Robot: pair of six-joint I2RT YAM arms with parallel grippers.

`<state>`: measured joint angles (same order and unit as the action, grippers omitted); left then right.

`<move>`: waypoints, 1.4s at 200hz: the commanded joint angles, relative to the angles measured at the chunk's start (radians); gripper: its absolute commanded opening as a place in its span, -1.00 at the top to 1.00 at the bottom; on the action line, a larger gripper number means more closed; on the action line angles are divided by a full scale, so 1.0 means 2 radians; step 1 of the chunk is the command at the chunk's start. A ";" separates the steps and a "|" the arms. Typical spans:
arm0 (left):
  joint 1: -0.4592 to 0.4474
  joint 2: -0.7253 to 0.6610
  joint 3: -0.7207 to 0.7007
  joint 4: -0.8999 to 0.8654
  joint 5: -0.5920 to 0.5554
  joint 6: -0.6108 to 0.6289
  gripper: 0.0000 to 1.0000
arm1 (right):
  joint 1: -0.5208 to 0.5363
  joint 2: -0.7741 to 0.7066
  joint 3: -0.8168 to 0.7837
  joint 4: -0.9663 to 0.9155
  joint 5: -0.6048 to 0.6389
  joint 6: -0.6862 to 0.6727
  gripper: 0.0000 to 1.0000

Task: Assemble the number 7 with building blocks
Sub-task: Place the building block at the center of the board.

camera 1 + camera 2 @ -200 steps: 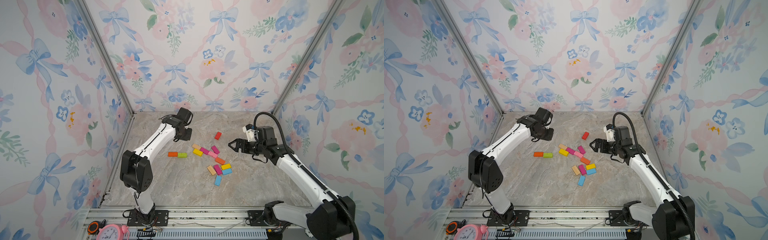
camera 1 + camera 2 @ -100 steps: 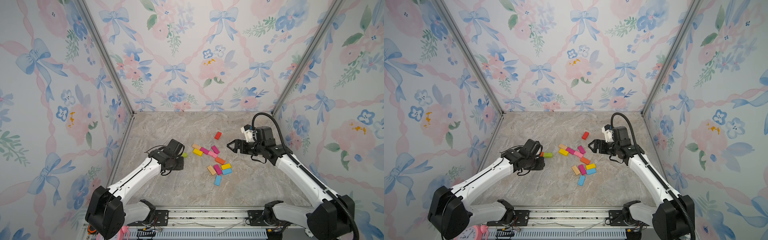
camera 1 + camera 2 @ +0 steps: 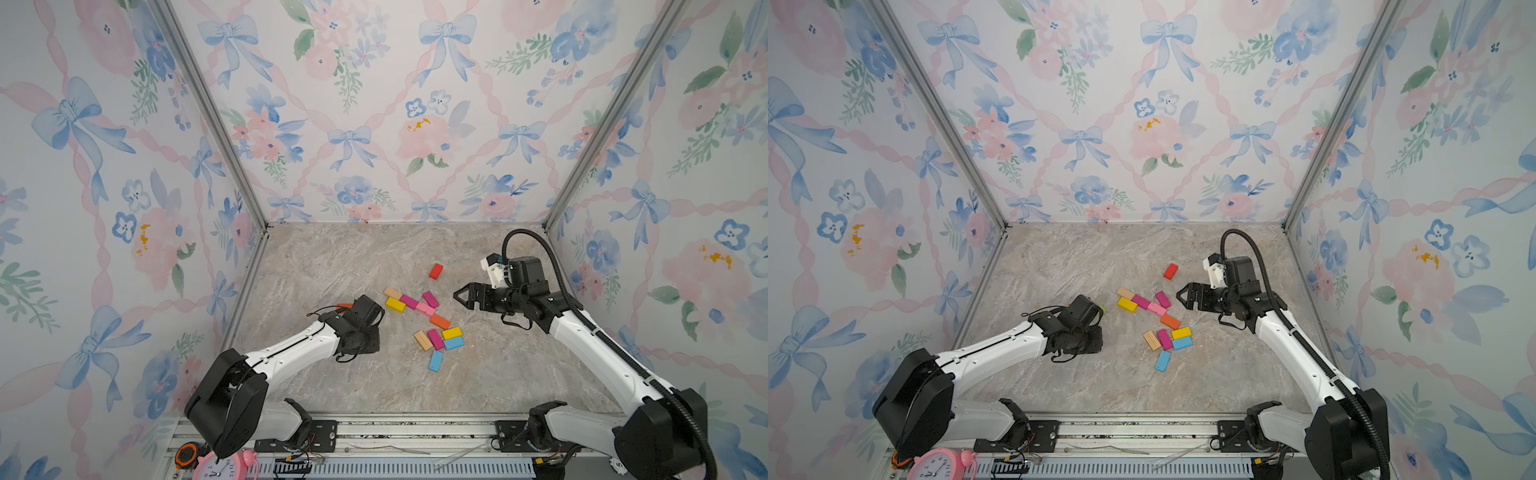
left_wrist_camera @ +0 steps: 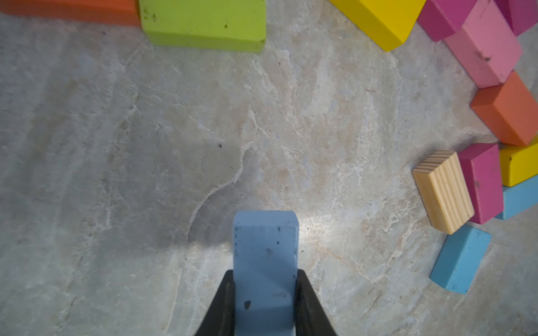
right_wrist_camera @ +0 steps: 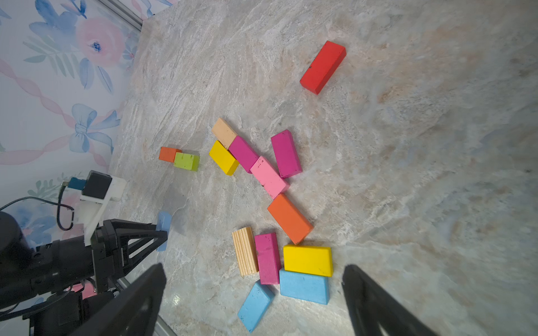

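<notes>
A pale blue flat rectangular wooden block (image 4: 265, 241) is pinched across its narrow sides by the left gripper (image 4: 265, 273). Much of its length projects past the fingertips over bare marble-patterned worktop (image 4: 131, 145). Whether its free end touches the surface cannot be told.

Ahead of this gripper and well apart from it, a lime-green wooden block (image 4: 203, 23) is laid end to end against an orange wooden block (image 4: 70, 8). These 2 are judged to be the start of the top bar of the 7. To the side of the gripper nearer the other arm, the unused blocks are scattered, the closest being a plain ribbed wooden block (image 4: 442, 192). The right gripper (image 3: 460, 297) is spread wide and empty, near that scatter.

The step in hand is judged to be the placing of block 3. The block should be carried forward to the free end of the green block. Its long axis should be settled before release: in line with the bar if the bar is to be lengthened, slanted back toward the gripper if the downstroke is to be begun.

The block should then be lowered flat until fully supported, the jaws parted only a little, and the gripper drawn straight up so that nothing is dragged. The green block should not be nudged, since the 2 laid pieces are loose and would likely be shifted easily.
</notes>
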<state>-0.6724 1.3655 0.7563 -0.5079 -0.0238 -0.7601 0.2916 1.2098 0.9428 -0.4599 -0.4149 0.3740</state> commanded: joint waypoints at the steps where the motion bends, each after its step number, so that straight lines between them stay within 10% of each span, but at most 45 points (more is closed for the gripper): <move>1: -0.004 0.024 -0.001 0.018 -0.013 -0.011 0.62 | 0.005 -0.004 -0.006 -0.002 0.001 -0.004 -0.93; 130: -0.032 0.107 0.019 0.038 -0.020 -0.020 0.48 | 0.005 0.002 -0.014 0.000 0.005 -0.009 -0.93; 280: -0.033 0.086 0.012 0.032 -0.023 -0.021 -0.30 | 0.005 -0.002 -0.017 -0.002 0.008 -0.009 -0.93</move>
<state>-0.7334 1.5509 0.8032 -0.3904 -0.0639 -0.7979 0.2916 1.2102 0.9276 -0.4599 -0.4107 0.3733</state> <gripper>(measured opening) 0.631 0.966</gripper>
